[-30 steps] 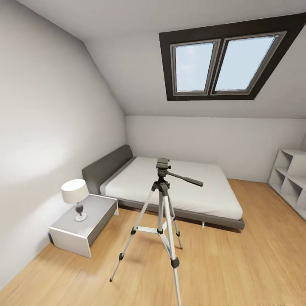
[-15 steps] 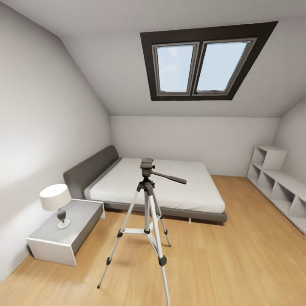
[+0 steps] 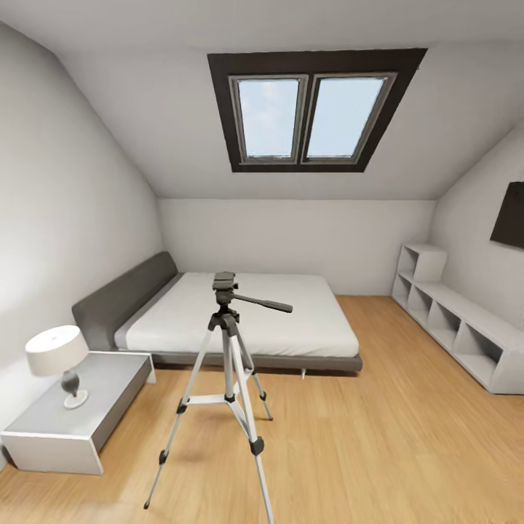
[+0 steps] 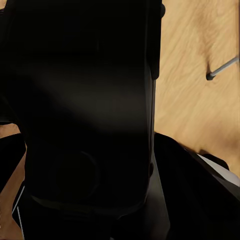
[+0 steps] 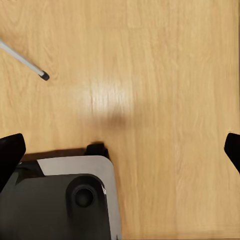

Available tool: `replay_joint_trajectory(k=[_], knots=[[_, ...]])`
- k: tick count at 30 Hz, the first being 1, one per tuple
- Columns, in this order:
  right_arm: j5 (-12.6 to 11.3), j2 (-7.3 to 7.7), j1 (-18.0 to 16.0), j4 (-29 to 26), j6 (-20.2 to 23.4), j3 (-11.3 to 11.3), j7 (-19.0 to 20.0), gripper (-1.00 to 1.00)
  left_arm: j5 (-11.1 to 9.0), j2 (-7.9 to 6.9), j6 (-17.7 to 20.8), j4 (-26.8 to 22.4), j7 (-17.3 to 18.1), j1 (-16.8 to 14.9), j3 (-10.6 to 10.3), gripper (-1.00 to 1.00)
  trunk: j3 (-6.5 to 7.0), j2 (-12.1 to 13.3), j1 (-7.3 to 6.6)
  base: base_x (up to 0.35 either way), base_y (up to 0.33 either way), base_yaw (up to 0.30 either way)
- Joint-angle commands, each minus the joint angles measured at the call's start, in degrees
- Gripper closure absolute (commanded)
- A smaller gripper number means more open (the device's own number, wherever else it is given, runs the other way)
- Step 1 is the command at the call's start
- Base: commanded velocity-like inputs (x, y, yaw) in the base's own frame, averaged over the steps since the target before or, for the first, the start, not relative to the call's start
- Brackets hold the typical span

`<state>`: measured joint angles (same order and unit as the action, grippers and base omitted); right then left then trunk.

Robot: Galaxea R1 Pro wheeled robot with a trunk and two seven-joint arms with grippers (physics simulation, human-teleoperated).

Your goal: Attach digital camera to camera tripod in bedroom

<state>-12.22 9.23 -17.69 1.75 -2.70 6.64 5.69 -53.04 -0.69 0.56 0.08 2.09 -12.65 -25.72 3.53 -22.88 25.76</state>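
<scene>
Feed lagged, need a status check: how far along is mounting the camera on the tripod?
Done: the robot is in the bedroom, facing the camera tripod, which stands before the bed. In hand: a dark boxy mass close to the left wrist camera may be the digital camera; the right gripper is open. Left: the tripod head looks bare, so attaching remains.

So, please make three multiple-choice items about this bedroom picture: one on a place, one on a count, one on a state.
1. Where does the camera tripod stand?
A. on the wood floor before the bed
B. on the bed
C. on the nightstand

2. How many panes has the skylight?
A. one
B. two
C. four

3. What is on the tripod's head?
A. a lamp
B. a book
C. nothing mounted yet

Answers: 1 A, its feet rest on floor; 2 B, two panes side by side; 3 C, the head plate is bare.
</scene>
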Motion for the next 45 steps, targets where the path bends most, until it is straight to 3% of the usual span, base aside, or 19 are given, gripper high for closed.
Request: replay_joint_trajectory(k=[1,28,45], knots=[[-0.61,0.0,-0.07,0.19,-0.28,0.48,0.28,-1.0,-0.49,-0.02,0.05,0.01,0.23,0.0,-0.47,1.0,-0.02,-0.04,0.02,0.0,0.0,-0.168],[-0.45,0.0,-0.07,0.19,-0.2,0.48,0.37,-1.0,-0.57,-0.02,0.05,0.01,0.17,0.0,-0.45,1.0,-0.02,-0.04,0.02,0.0,0.007,-0.021],[-0.52,0.0,-0.07,0.19,-0.2,0.48,0.29,-1.0,-0.58,-0.02,0.02,0.01,0.2,0.0,-0.45,1.0,-0.02,-0.04,0.02,0.0,0.252,0.0]])
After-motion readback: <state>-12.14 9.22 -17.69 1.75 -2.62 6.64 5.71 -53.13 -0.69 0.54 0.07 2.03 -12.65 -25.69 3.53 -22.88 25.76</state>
